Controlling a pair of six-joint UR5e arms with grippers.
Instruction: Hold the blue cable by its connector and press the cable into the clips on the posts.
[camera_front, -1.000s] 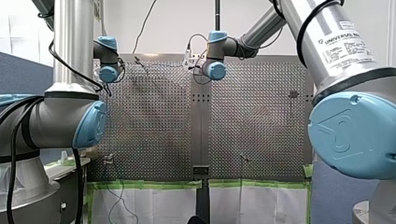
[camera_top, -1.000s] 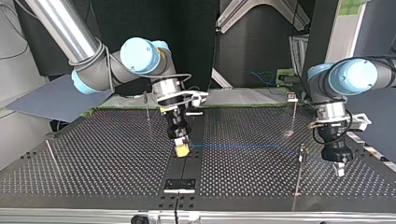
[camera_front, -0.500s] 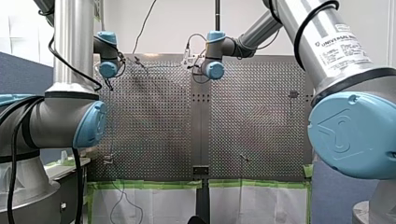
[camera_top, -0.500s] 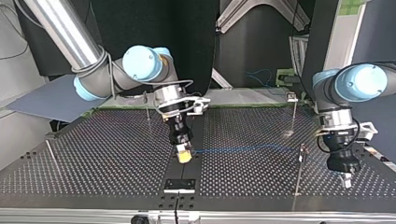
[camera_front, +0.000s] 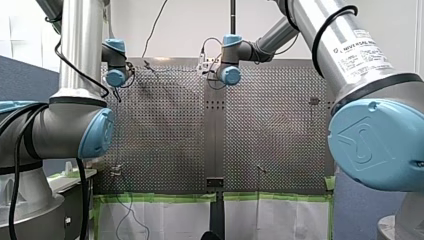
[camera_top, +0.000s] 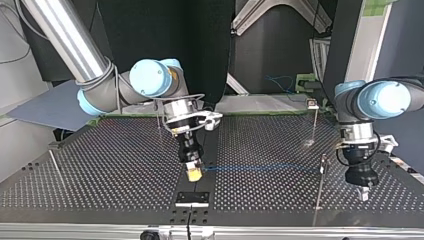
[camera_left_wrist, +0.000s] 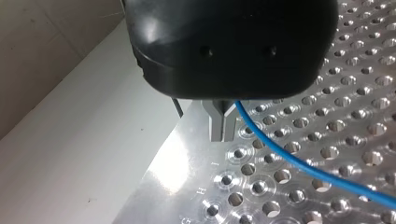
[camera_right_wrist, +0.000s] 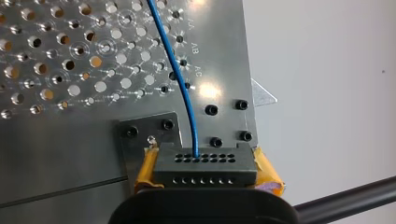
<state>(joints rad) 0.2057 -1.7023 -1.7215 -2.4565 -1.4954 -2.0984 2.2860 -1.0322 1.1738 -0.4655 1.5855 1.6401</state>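
One thin blue cable (camera_right_wrist: 190, 112), likely light and floppy; its stiff connector (camera_right_wrist: 204, 164), clamped in my right end effector (camera_top: 193, 173) at the top view's centre, suits holding. My left end effector (camera_left_wrist: 219, 135) is closed.

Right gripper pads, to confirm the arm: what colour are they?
Yellow pads, clearest in the right wrist view, either side of the dark connector.

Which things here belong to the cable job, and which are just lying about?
Job: thin blue cable; dark multi-hole connector held by my right gripper; thin metal posts; my left gripper.
Lying about: green tape; grey flat board; dark bolted plate.
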